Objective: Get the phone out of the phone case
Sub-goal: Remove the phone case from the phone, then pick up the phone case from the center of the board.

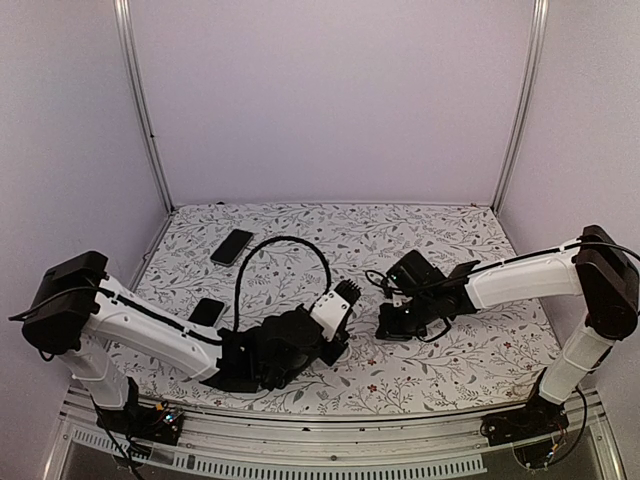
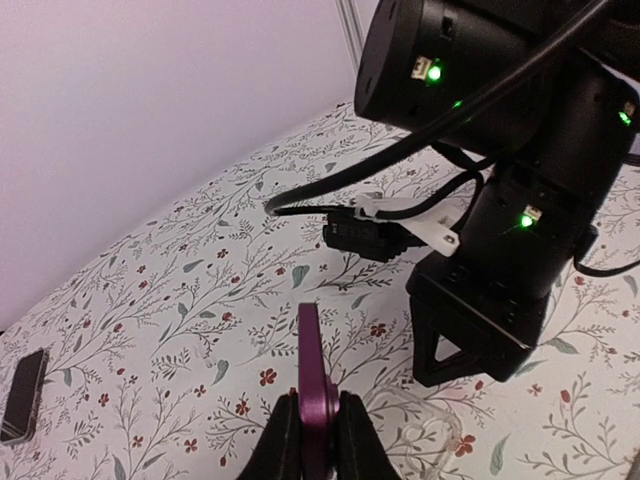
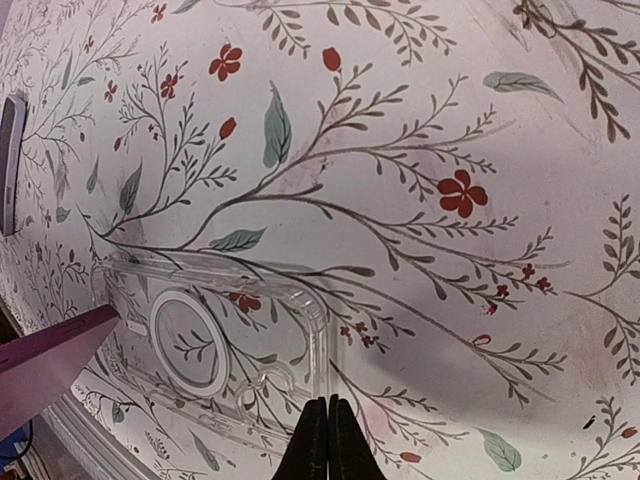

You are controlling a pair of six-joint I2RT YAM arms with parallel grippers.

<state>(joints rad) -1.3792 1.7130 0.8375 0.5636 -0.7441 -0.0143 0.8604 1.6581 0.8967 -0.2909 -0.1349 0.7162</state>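
Note:
My left gripper (image 2: pixel 312 418) is shut on a purple phone (image 2: pixel 311 370), holding it edge-up above the floral table; the phone is bare. The clear phone case (image 3: pixel 215 340) lies empty and flat on the cloth, and it also shows faintly as the case (image 2: pixel 440 420) just right of the left fingers. The purple phone's corner (image 3: pixel 50 365) hangs over the case's left end. My right gripper (image 3: pixel 328 405) is closed at the case's right side wall, which runs in between its fingertips. In the top view the two grippers (image 1: pixel 345 298) (image 1: pixel 388 325) meet near the table's middle front.
Two black phones (image 1: pixel 232 246) (image 1: pixel 207 311) lie on the table's left side; one shows as the phone (image 2: pixel 22 395) and another phone's edge (image 3: pixel 10 160) shows at the frame's left. The right arm's wrist (image 2: pixel 500 230) and cables (image 2: pixel 330 190) stand close ahead of the left gripper.

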